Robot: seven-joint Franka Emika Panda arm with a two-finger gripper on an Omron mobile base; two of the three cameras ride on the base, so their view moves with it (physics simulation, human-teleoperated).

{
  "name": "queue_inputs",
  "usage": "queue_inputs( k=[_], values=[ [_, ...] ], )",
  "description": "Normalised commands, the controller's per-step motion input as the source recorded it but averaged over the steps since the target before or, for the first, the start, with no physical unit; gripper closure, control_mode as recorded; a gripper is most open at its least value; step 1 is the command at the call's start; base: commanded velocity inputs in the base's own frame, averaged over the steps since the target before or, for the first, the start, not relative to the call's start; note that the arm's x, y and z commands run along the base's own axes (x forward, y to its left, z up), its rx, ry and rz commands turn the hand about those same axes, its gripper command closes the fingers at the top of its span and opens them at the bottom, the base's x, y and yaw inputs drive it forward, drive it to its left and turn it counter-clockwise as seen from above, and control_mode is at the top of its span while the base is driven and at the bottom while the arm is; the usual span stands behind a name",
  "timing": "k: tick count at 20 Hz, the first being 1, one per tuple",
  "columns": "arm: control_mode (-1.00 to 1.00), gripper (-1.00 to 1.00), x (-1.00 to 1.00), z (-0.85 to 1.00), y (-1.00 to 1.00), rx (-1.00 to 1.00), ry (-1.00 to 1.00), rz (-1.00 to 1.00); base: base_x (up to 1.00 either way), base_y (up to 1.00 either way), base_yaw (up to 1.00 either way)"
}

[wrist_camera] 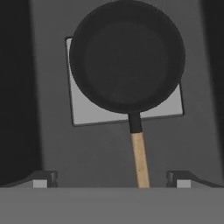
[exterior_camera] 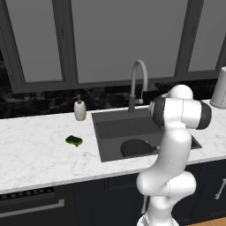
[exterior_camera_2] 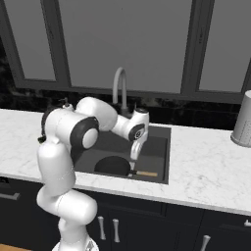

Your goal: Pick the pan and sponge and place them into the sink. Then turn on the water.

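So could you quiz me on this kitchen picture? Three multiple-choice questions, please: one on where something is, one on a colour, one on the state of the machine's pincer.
1. Where does the pan lie?
A. in the sink
B. on the counter beside the soap bottle
C. on the window sill

2. What colour is the pan's handle?
A. red
B. tan
C. blue

3. How is the pincer right now?
A. shut on the pan's handle
B. shut on the sponge
C. open, holding nothing

Answers:
1. A, the hand view shows the pan on the basin floor, over the lighter grey square.
2. B, the handle is light tan wood against the black pan.
3. C, its two tips stand wide apart on either side of the handle, and the sponge lies on the counter.
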Motion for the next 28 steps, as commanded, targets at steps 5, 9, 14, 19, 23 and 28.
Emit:
queue_inputs(
  k=[5, 9, 14, 19, 23, 28],
  values=[
    [-1.0, -1.0, -0.35, 0.67, 0.0, -0.03, -0.06, -0.04, 0.0, 0.0, 0.0],
    [-1.0, -1.0, -0.39, 0.6, 0.0, 0.0, -0.13, -0.08, 0.0, 0.0, 0.0],
    [-1.0, -1.0, -0.38, 0.47, 0.0, 0.0, -0.04, -0.22, 0.0, 0.0, 0.0],
    [-1.0, -1.0, -0.35, 0.19, 0.0, 0.0, 0.01, -0.51, 0.0, 0.0, 0.0],
    [-1.0, -1.0, -0.26, 0.08, -0.02, 0.0, 0.15, -0.64, 0.0, 0.0, 0.0],
    [-1.0, -1.0, -0.07, 0.1, 0.0, 0.0, 0.2, -0.56, 0.0, 0.0, 0.0]
  ],
)
